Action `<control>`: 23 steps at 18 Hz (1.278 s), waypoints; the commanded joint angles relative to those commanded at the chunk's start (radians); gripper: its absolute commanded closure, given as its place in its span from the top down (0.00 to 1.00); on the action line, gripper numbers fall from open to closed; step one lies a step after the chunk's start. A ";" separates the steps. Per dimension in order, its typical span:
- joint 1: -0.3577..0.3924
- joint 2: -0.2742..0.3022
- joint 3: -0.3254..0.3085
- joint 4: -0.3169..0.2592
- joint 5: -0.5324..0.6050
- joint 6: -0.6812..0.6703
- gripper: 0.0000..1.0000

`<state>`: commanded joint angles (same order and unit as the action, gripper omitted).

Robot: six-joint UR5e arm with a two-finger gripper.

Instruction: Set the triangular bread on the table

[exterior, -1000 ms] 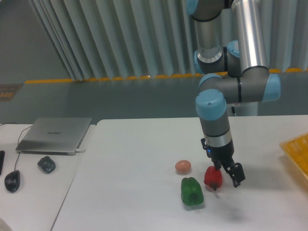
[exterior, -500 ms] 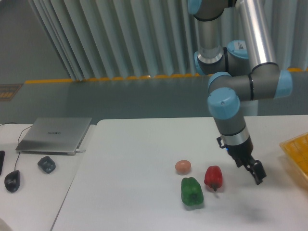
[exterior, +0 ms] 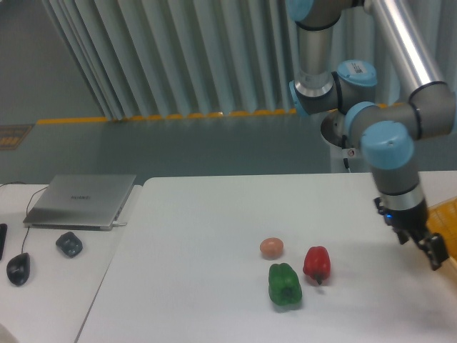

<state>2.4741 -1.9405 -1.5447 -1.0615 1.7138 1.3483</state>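
Can't spot the triangular bread anywhere, maybe hidden behind the gripper (exterior: 428, 249) far right of the red pepper (exterior: 316, 263). Can't tell if claw is spread or pinching. Could easily grab blind and miss. Plain white table (exterior: 200, 236), ribbed grey curtain (exterior: 171, 57) behind.

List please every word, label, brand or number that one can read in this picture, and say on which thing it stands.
None can be read.
Laptop lid: a faint mark in the middle, too blurred to read.
Round base behind the arm: a small red and white spot, perhaps a sticker, too small to read.
Red pepper, green pepper, round ball: no text.
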 joint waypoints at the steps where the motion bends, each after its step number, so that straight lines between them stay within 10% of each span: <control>1: 0.017 0.011 0.003 0.002 -0.031 0.002 1.00; 23: 0.158 -0.132 0.072 0.097 -0.103 0.117 1.00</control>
<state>2.6323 -2.0724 -1.4726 -0.9649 1.6106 1.4652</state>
